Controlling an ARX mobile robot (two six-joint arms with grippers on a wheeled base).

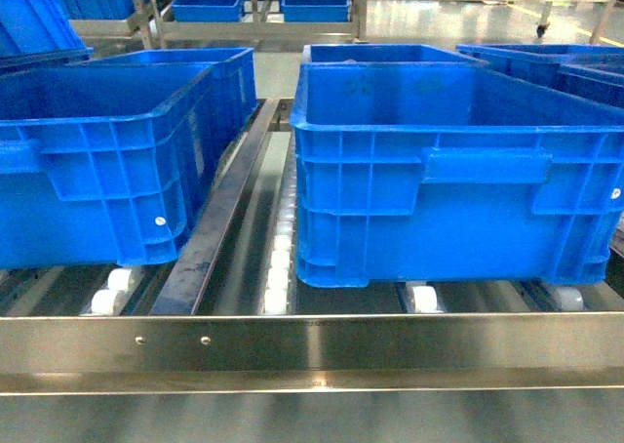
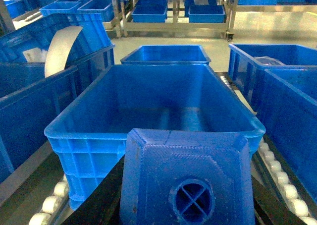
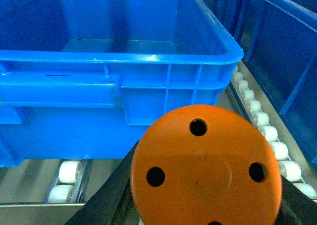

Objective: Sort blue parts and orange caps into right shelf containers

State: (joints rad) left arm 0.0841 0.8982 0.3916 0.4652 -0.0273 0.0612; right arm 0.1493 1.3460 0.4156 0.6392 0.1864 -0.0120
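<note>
In the left wrist view a blue part [image 2: 188, 155], box-shaped with a round knob facing the camera, fills the bottom of the frame. My left gripper [image 2: 184, 200] is shut on it, its black fingers [image 2: 101, 205] showing at both sides. The part is just short of the near rim of an open blue container [image 2: 84, 136]. In the right wrist view my right gripper [image 3: 205, 185] is shut on an orange cap [image 3: 205, 160] with small holes in its flat top. It hangs before the wall of another container [image 3: 119, 81]. Neither gripper appears in the head view.
Two big blue containers [image 1: 97, 170] [image 1: 458, 189] stand side by side on the shelf, behind its steel front rail [image 1: 312, 350] and on white rollers [image 1: 280, 267]. More bins stand behind and at both sides. A white curved sheet [image 2: 59, 49] leans in a left bin.
</note>
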